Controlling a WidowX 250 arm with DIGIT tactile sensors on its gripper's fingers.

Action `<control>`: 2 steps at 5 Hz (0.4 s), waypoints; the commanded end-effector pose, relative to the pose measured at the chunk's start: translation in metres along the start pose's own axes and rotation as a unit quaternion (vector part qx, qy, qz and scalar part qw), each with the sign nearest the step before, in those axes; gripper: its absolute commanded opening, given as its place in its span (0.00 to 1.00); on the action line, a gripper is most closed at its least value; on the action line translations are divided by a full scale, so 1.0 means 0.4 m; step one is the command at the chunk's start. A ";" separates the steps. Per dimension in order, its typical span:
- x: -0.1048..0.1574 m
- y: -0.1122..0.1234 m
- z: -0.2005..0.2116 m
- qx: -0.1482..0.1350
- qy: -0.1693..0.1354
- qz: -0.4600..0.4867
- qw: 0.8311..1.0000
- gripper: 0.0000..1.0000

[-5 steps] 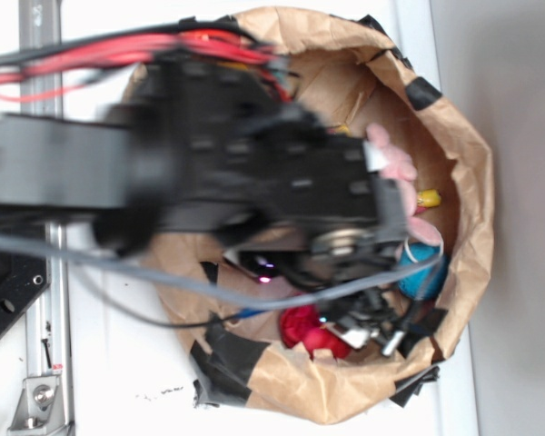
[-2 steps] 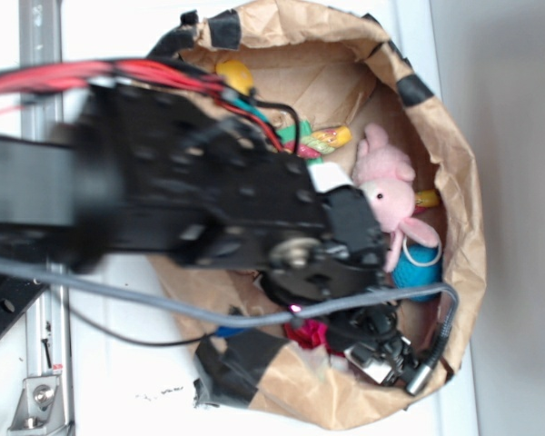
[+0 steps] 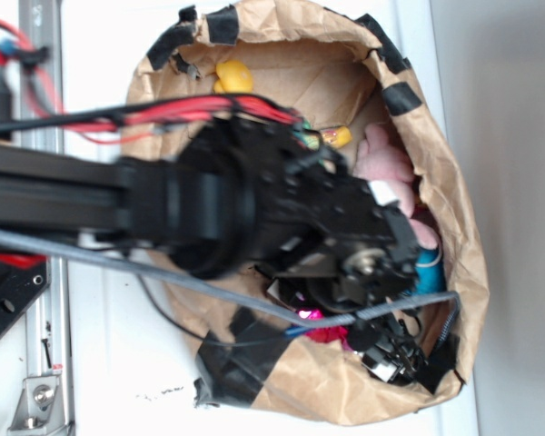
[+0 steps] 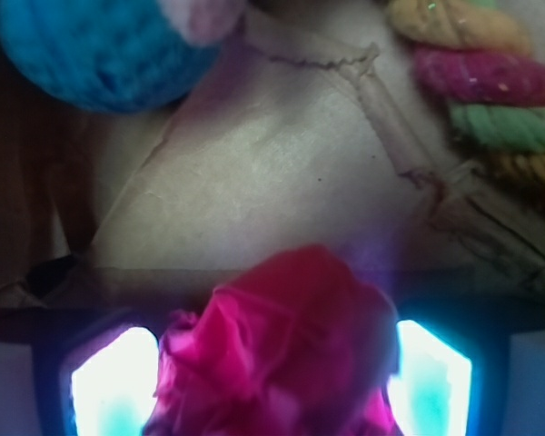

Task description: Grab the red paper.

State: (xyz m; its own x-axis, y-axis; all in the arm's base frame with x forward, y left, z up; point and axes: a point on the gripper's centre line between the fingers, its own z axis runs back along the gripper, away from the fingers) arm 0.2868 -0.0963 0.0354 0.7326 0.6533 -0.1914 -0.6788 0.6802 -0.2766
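Two glowing fingers of the black robot gripper sit on either side of the crumpled bright red paper wad, which fills the space between them. I cannot tell if they squeeze it yet. Just past the paper lies the bare wrinkled floor of the brown paper bag. Farther back on the left is a blue knitted ball, and on the right a braided rope of orange, pink and green strands. From outside, the black arm hides most of the bag, with a pink plush bunny peeking out beside it.
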 end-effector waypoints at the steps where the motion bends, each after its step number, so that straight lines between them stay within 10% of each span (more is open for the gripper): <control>1: -0.025 0.082 0.034 0.113 0.037 0.032 0.992 0.00; 2: -0.024 0.095 0.084 0.136 -0.002 0.031 0.990 0.00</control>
State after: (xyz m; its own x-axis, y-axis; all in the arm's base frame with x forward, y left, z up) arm 0.2534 -0.0689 0.0429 0.6668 0.7099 -0.2267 -0.7208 0.6917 0.0461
